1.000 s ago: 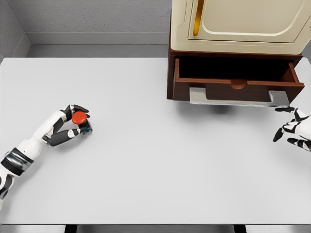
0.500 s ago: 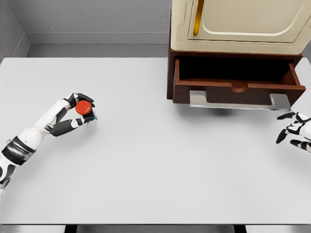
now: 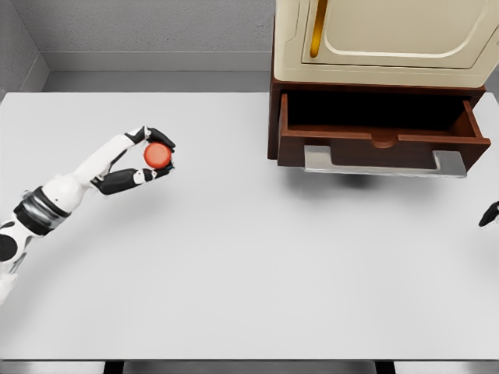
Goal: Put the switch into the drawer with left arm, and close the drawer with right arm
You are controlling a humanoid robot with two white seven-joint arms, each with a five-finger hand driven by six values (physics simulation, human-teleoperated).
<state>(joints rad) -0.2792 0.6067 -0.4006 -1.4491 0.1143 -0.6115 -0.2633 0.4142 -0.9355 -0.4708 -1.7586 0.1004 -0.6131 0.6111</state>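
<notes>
Gripping the red switch [image 3: 158, 156] above a pale grey worktop [image 3: 249, 265], the left hand [image 3: 148, 156] sits well apart from the open brown drawer [image 3: 382, 140]; grey walls [image 3: 156, 27] behind.

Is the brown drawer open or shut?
Open. The drawer sticks out from the cabinet, and you can see its dark inside. The switch isn't in it.
</notes>
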